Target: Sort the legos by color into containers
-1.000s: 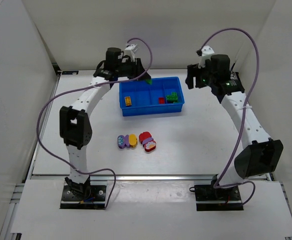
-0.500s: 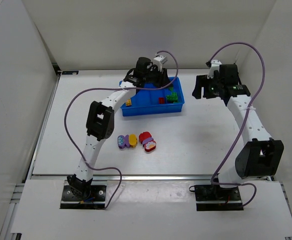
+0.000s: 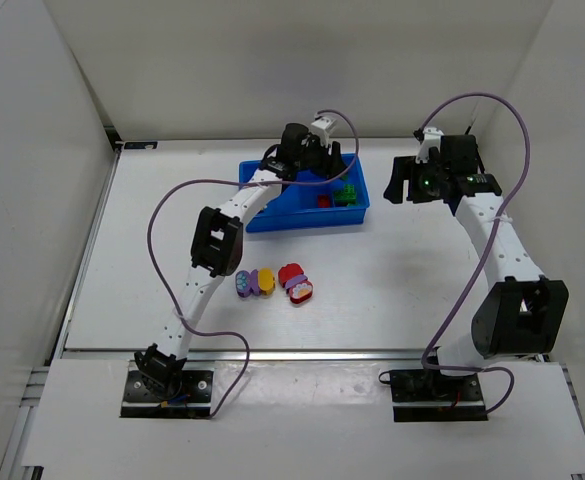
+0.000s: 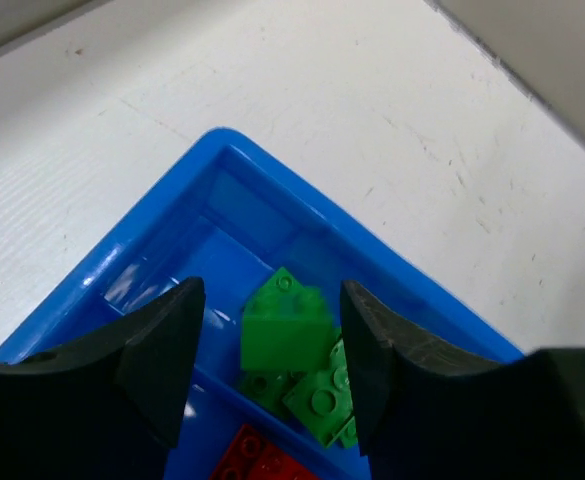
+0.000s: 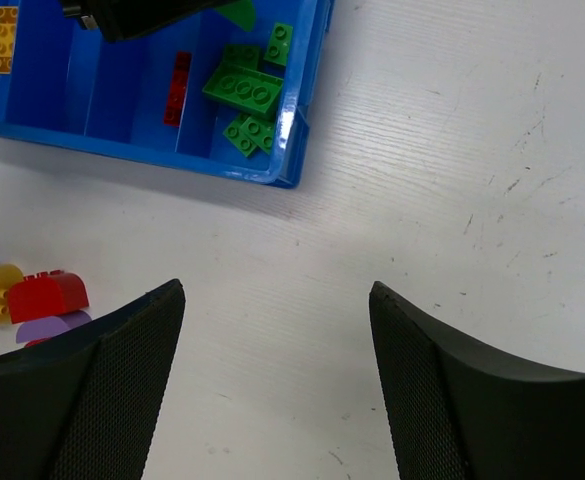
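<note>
The blue tray [image 3: 307,222] stands at the table's far middle. My left gripper [image 3: 322,165] hangs over its right compartment, jaws open. In the left wrist view a green brick [image 4: 287,320] sits between the fingers [image 4: 272,290] with a gap on each side, above other green bricks [image 4: 322,400] and beside a red brick [image 4: 262,460]. My right gripper [image 3: 404,185] is open and empty over bare table right of the tray [image 5: 222,165]. The right wrist view shows the green bricks [image 5: 242,88], a red brick [image 5: 177,88] and a yellow brick [image 5: 7,38] in separate compartments.
Several loose bricks, purple, yellow and red [image 3: 272,282], lie grouped on the table in front of the tray; they also show at the left edge of the right wrist view [image 5: 32,300]. White walls close in the table on three sides.
My left arm has swung right from the tray's back left to over its right compartment, and the green brick it carried now sits free between open jaws. My right gripper shifted slightly right.
</note>
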Controlling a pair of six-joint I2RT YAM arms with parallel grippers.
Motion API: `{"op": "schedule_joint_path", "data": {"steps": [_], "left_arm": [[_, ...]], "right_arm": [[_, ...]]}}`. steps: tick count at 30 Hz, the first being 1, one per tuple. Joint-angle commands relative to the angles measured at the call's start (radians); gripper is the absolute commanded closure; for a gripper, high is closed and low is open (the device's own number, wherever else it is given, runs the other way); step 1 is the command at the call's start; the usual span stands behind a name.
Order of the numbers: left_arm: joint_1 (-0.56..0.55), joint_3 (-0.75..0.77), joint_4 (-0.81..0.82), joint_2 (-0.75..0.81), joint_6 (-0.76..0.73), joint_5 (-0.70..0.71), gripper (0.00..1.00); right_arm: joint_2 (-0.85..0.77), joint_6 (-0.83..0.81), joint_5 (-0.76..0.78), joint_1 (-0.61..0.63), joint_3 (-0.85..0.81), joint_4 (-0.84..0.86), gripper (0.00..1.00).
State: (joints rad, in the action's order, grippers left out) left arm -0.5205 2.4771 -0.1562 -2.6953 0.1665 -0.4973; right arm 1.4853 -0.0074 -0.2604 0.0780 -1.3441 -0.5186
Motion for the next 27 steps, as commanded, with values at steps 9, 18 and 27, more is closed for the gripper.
{"op": "schedule_joint_path", "data": {"steps": [9,18,27], "left_arm": [[-0.007,0.083,0.060,0.117,-0.018,0.039,0.21],[0.072,0.074,-0.130,0.412,0.083,0.115,0.21],[0.304,-0.426,-0.299,0.920,0.047,0.115,0.19]], "right_arm": [[-0.019,-0.006,-0.102,-0.006,0.005,0.051,0.24],[-0.105,-0.297,-0.178,0.202,0.045,0.017,0.24],[-0.076,-0.500,-0.301,0.552,0.076,-0.003,0.16]]}}
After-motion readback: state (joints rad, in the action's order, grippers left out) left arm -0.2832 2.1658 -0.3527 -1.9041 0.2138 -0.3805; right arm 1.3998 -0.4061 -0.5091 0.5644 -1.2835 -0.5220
